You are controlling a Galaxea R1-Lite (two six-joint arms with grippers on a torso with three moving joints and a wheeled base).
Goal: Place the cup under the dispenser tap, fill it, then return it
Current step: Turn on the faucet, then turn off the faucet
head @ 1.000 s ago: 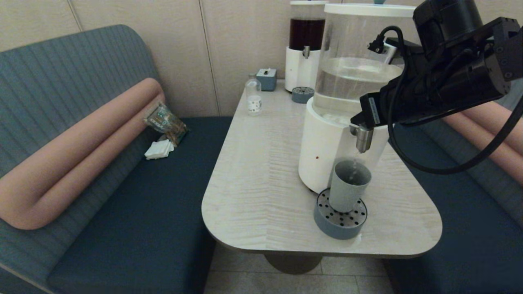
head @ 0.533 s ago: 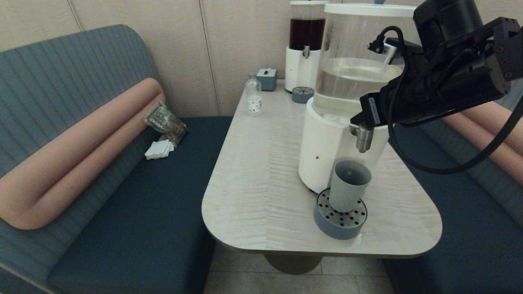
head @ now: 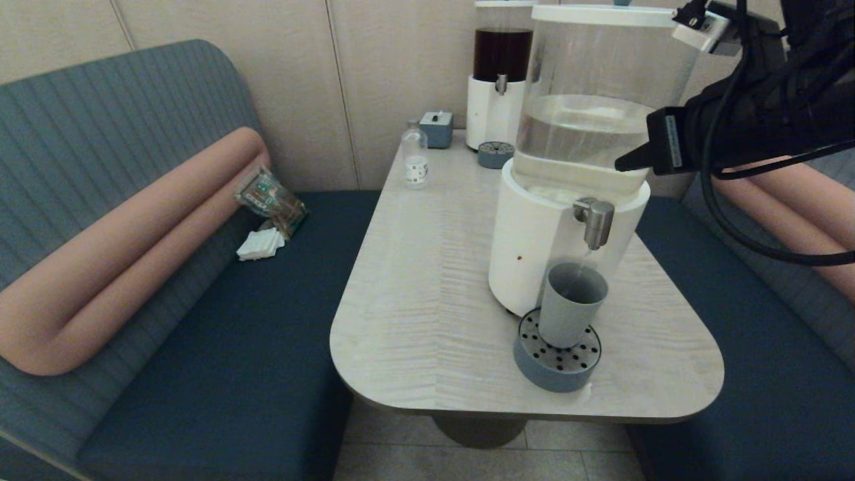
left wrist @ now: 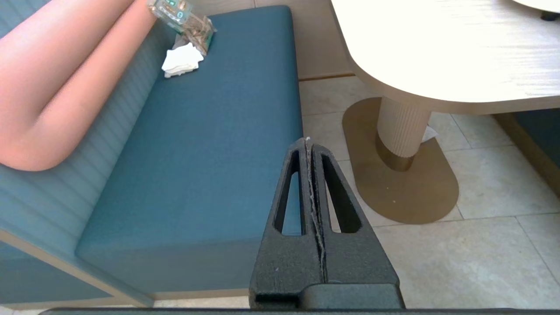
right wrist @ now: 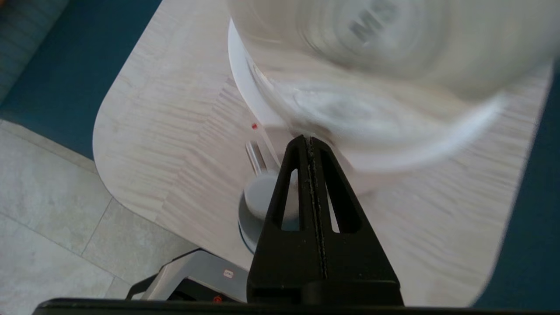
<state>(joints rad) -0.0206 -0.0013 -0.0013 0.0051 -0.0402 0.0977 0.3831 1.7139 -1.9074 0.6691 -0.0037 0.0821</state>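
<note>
Standing on round perforated grey drip tray (head: 556, 361) at pale wood bench (head: 427, 294) front: matte grey-blue cup (head: 569, 304), directly under brushed-steel dispenser tap (head: 596, 222); right gripper (head: 631, 162) above-right, fingers (right wrist: 311, 183) pressed together, empty; left gripper (left wrist: 308, 144) parked off bench, fingers together, empty

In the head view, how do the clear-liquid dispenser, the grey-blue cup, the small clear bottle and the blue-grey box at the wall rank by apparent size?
1. Clear-liquid dispenser, by far the largest.
2. Cup.
3. Small clear bottle and blue-grey box: they look alike, so unranked. Both stand farther from the camera than the cup, so their true sizes stay unsure.
</note>
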